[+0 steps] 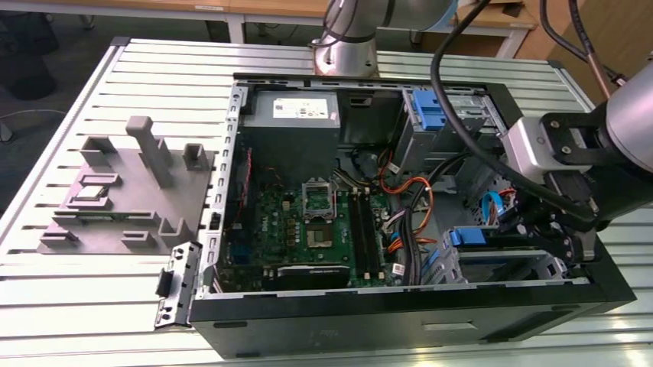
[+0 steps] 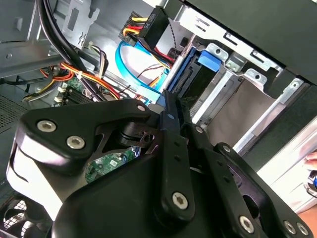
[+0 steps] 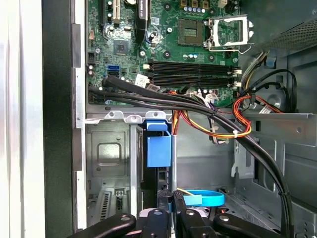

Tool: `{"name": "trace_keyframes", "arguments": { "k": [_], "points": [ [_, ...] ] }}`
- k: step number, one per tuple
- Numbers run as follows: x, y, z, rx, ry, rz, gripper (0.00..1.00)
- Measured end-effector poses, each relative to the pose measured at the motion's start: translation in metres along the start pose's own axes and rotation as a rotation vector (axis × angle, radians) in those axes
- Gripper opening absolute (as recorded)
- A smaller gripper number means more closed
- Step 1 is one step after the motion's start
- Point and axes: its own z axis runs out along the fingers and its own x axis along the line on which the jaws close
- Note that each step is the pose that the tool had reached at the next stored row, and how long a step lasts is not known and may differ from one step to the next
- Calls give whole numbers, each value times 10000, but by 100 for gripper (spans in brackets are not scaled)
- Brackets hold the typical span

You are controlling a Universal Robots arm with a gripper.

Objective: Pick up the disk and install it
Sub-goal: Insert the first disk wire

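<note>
Claw (image 3: 171, 197) deep inside the computer case (image 1: 408, 315), right at the edge of the disk (image 3: 158, 148). Clamped on it or not, I cannot tell. The disk stands on edge in a slot of the metal drive cage (image 3: 106, 158), its blue carrier tab showing, at the exterior view's lower right. A blue data cable (image 3: 205, 198) curls just beside the claw. Orange-and-yellow wires (image 3: 233, 133) run toward the motherboard (image 3: 188, 49). The power supply (image 1: 296, 111) carries a white label, its print too small to read.
</note>
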Motion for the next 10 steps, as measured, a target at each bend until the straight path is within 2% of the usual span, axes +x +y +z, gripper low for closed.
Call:
{"name": "trace_keyframes", "arguments": {
  "k": [3,10],
  "points": [
    [3,0,5,3,-41,1,16],
    [8,0,21,3,-40,0,16]
  ]
}}
